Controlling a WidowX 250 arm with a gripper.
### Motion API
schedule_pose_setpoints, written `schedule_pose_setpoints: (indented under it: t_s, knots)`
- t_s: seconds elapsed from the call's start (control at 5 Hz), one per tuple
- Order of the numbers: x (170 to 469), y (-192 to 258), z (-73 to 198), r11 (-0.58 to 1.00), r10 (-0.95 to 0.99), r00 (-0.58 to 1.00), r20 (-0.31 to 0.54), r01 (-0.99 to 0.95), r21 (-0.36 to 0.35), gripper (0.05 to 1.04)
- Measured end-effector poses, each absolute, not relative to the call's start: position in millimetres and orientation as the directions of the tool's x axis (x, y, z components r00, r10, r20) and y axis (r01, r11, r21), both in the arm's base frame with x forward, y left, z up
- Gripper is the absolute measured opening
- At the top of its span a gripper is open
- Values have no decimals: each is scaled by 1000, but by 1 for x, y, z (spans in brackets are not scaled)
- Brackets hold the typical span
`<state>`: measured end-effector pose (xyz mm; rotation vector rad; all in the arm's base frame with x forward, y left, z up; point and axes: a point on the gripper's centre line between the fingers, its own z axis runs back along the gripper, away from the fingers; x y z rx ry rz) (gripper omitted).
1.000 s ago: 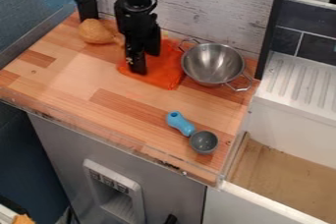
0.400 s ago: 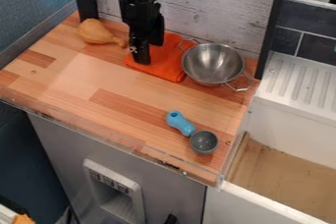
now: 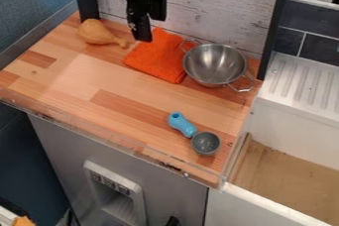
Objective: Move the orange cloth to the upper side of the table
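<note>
My gripper (image 3: 147, 28) hangs near the back of the wooden table, at the upper-left edge of the orange cloth (image 3: 159, 59). It overlaps the cloth's back left corner in the view; whether they touch, I cannot tell. The cloth lies bunched and slightly folded near the back wall, one corner raised beside the gripper. Its right side meets or slips behind the metal colander's left handle.
A metal colander (image 3: 214, 65) stands right of the cloth, a tan drumstick toy (image 3: 96, 32) lies to its left. Nearer the table's front is a blue-handled scoop (image 3: 182, 124). White planks (image 3: 212, 12) rise behind the table (image 3: 99, 106).
The cloth has shifted slightly toward the back of the table. My gripper, earlier down over the cloth, has moved back and up, uncovering more of it.
</note>
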<state>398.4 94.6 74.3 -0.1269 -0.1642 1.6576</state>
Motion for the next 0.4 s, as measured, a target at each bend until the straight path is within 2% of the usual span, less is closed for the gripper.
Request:
schedule_pose_setpoints:
  t_s: [0.2, 0.4]
  knots:
    - [386, 92, 108, -69, 997, -78, 28, -968, -240, 999]
    - [386, 92, 114, -66, 997, -76, 31, -966, -252, 999]
